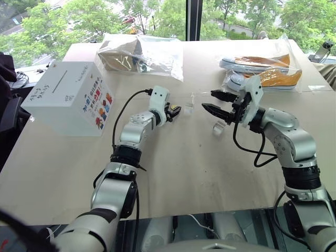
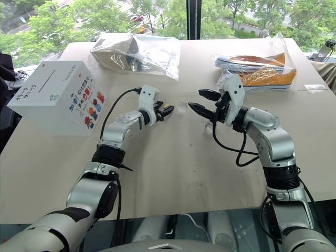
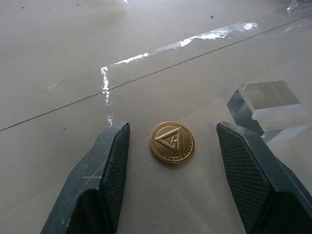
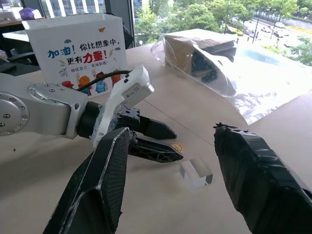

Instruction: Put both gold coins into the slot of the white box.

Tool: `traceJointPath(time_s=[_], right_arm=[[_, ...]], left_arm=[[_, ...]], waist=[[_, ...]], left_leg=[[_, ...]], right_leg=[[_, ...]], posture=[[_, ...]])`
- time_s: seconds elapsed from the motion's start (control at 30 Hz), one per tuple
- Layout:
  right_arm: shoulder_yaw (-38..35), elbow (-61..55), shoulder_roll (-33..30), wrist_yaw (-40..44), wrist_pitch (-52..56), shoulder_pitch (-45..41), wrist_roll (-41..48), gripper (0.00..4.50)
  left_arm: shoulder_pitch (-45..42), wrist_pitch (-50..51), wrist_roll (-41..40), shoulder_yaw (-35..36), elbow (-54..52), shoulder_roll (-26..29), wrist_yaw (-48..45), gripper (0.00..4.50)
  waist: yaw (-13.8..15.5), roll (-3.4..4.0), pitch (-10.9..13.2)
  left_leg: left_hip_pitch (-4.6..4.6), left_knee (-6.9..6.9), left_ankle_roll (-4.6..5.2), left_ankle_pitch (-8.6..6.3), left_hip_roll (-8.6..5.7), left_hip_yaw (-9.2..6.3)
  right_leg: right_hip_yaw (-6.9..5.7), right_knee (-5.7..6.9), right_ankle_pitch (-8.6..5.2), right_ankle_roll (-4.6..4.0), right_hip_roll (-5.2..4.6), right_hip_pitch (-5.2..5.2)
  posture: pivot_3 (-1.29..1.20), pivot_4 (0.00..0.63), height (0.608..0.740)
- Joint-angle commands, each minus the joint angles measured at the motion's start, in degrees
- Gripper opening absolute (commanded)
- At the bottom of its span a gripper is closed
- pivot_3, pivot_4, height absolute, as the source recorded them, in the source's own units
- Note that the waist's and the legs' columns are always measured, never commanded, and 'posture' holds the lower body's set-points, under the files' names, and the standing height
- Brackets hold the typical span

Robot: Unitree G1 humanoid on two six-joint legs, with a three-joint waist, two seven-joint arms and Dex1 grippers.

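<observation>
Left pincer (image 3: 170, 161) is released, its fingers either side of one gold coin (image 3: 171, 142) lying flat on the worktop (image 3: 73, 73), well apart from the white box (image 1: 68, 97). I judge closing on it comes next. Right pincer (image 1: 216, 102) is also released, empty.

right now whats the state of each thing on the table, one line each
left gripper: open, fingers either side of a coin, not touching it
right gripper: open, holds nothing, above the table
coin: flat on the table, face up
clear holder: on the table beside the coin, apart from it
white box: upright on the table, slot on top
bags: closed, lying at the far edge
</observation>
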Motion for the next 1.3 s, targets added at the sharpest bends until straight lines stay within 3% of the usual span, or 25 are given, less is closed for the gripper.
traceJointPath(time_s=[0.03,0.23,0.27,0.3,0.33,0.47,0.63,0.83,1.2,1.3], right_arm=[[-0.44,-2.17,-0.45,0.11,-0.19,-1.0,1.35,2.97],[-0.14,-2.58,-0.75,0.15,0.09,-1.18,1.54,2.97],[-0.14,-2.67,-0.85,0.17,0.15,-1.17,1.55,3.03],[-0.16,-2.76,-0.97,0.18,0.2,-1.14,1.55,3.03],[-0.17,-2.82,-1.06,0.18,0.23,-1.14,1.55,3.03],[-0.21,-2.94,-1.32,0.04,0.26,-1.1,1.61,3.03],[-0.24,-2.69,-1.54,-0.08,0.06,-1.02,1.66,3.03],[-0.1,-1.99,-1.34,-0.19,-0.42,-1.29,1.57,3.03],[0.29,-1.08,-1.13,0.2,-1.16,-1.28,1.5,3.03],[0.49,-0.83,-0.99,0.33,-1.33,-1.35,1.48,3.03]], left_arm=[[0.26,-0.68,1.33,-1.05,3.0,-1.53,-1.14,2.9],[0.11,1.1,1.75,-0.96,4.52,-3.81,-2.08,2.9],[0.27,1.79,1.57,-0.68,4.72,-4.18,-1.93,2.35],[0.47,2.75,1.14,-0.24,4.92,-4.67,-1.82,2.26],[0.68,3.75,0.79,0.2,5.13,-5.12,-1.69,1.87],[1.1,5.75,1.6,0.97,5.9,-5.89,-1.02,0.01],[0.98,6.27,3.01,1.41,7.3,-5.73,0.61,0.01],[3.35,4.61,6.21,-2.68,1.44,-3.84,-1.08,0.01],[14.52,11.23,6.93,-12.13,-32.37,6.44,-13.43,0.01],[15.47,9.08,5.5,-9.21,-37.82,7.96,-13.73,0.01]], waist=[[0.08,0.0,-0.02],[0.37,0.02,-0.06],[0.42,0.02,-0.06],[0.47,0.02,-0.07],[0.58,0.04,-0.09],[1.02,0.06,-0.14],[1.52,0.08,-0.24],[1.33,0.17,-0.31],[1.24,0.26,-0.34],[1.2,0.27,-0.31]], left_leg=[[0.01,0.0,0.0,0.0,0.0,0.0],[0.02,0.05,0.02,0.0,-0.04,-0.03],[0.02,0.05,0.03,-0.01,-0.05,-0.03],[0.02,0.06,0.03,-0.01,-0.05,-0.04],[0.03,0.06,0.03,-0.01,-0.06,-0.05],[0.04,0.06,0.04,-0.01,-0.07,-0.08],[0.12,0.07,0.05,-0.02,-0.08,-0.1],[0.36,0.06,0.07,-0.03,-0.08,-0.12],[0.3,0.05,0.08,-0.04,-0.06,-0.15],[0.27,0.03,0.08,-0.04,-0.02,-0.16]], right_leg=[[-0.01,0.01,0.0,0.0,0.0,0.01],[-0.06,-0.01,0.0,0.0,-0.04,0.11],[-0.07,-0.01,0.0,0.0,-0.05,0.12],[-0.08,-0.02,0.0,0.0,-0.06,0.13],[-0.08,-0.02,0.0,0.01,-0.06,0.13],[-0.12,-0.02,-0.01,0.01,-0.07,0.15],[-0.15,-0.07,-0.01,0.01,-0.07,0.26],[-0.15,-0.1,-0.01,0.01,-0.05,0.48],[-0.14,-0.14,-0.01,0.01,-0.1,0.46],[-0.14,-0.16,-0.02,0.0,-0.11,0.43]], posture=[[0.0,0.15,0.74],[0.0,0.15,0.74],[0.0,0.15,0.74],[0.0,0.15,0.74],[0.0,0.15,0.74],[0.0,0.15,0.74],[0.0,0.15,0.74],[0.0,0.15,0.74],[0.0,0.15,0.74],[0.0,0.15,0.74]])
